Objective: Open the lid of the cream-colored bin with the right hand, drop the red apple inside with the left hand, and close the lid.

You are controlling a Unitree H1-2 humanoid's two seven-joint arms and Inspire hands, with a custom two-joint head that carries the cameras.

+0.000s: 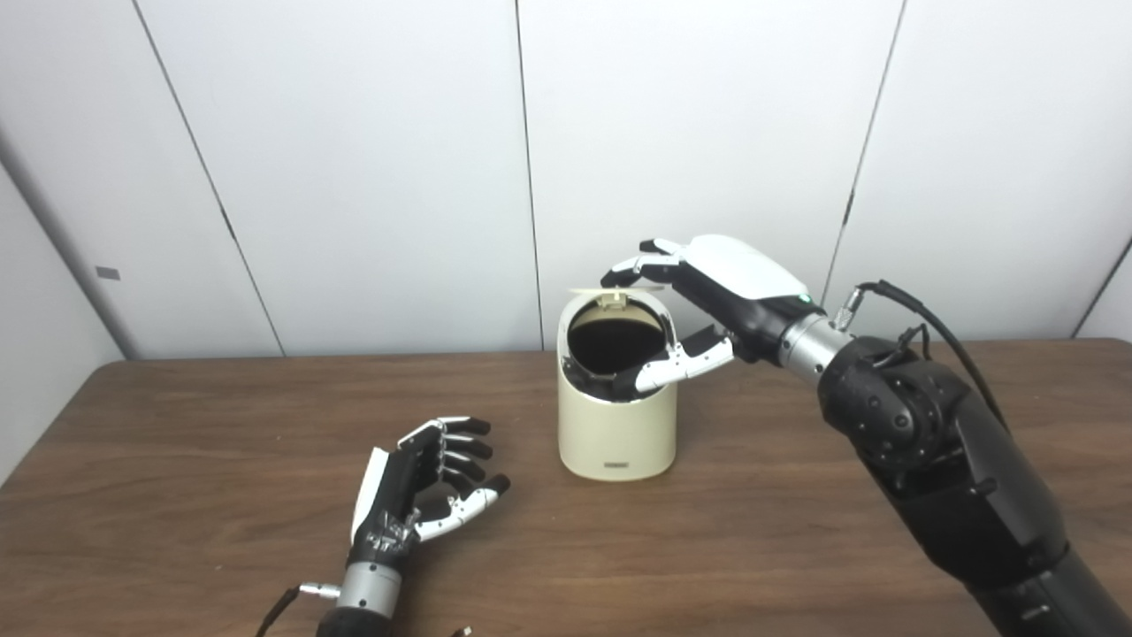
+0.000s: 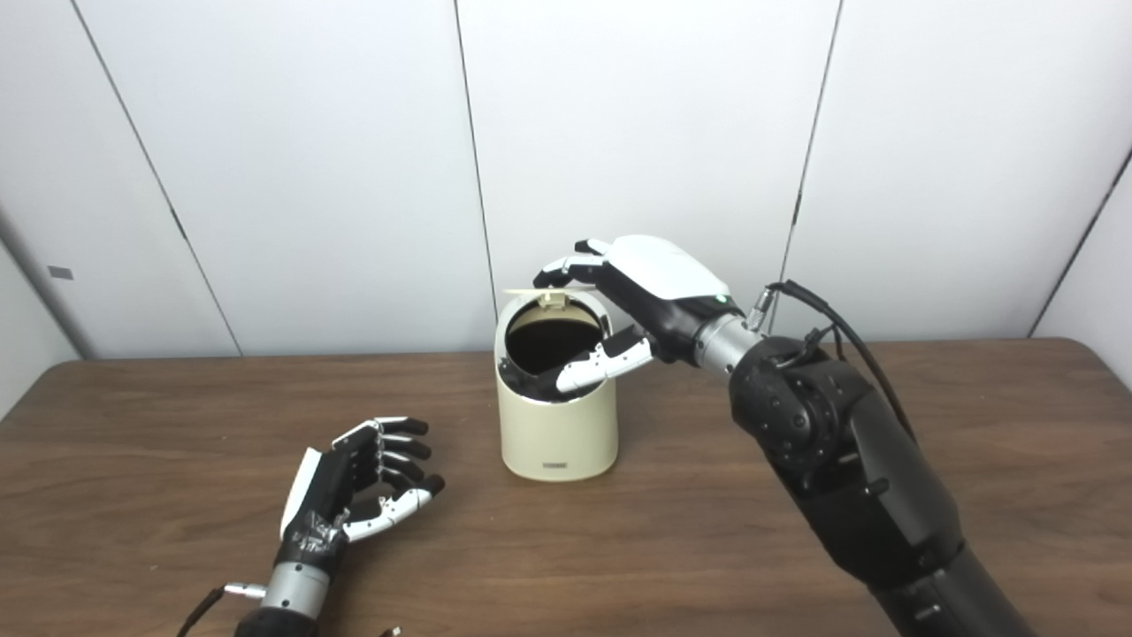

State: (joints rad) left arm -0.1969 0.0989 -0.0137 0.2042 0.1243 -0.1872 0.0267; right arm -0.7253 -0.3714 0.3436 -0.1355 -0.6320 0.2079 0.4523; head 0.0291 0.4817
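Lid (image 1: 619,288) raised, under right hand's fingers (image 1: 638,263)

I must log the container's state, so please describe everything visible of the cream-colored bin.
The cream-colored bin is a small, smooth, plastic-looking cylinder standing upright on the brown table. Its lid is raised at the back, exposing a dark round opening. A small label sits low on the front. The right robot hand reaches over it, fingers on the lid, thumb at the rim.
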